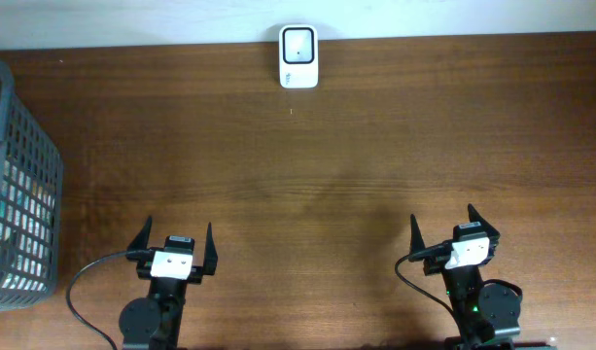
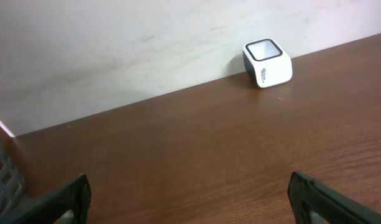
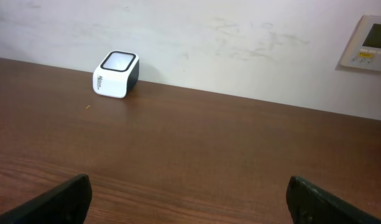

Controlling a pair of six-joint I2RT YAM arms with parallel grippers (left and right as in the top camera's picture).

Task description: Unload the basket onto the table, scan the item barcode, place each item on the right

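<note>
A white barcode scanner with a black-rimmed window stands at the table's far edge against the wall; it also shows as the scanner in the left wrist view and the scanner in the right wrist view. Colourful packaged items lie inside a grey wire basket at the far left; no barcode shows. My left gripper and right gripper hover near the front edge, both open with nothing between the fingers, far from the scanner.
The basket's corner sits just left of my left gripper. A white control panel hangs on the wall at the right. Brown wooden table stretches between grippers and scanner.
</note>
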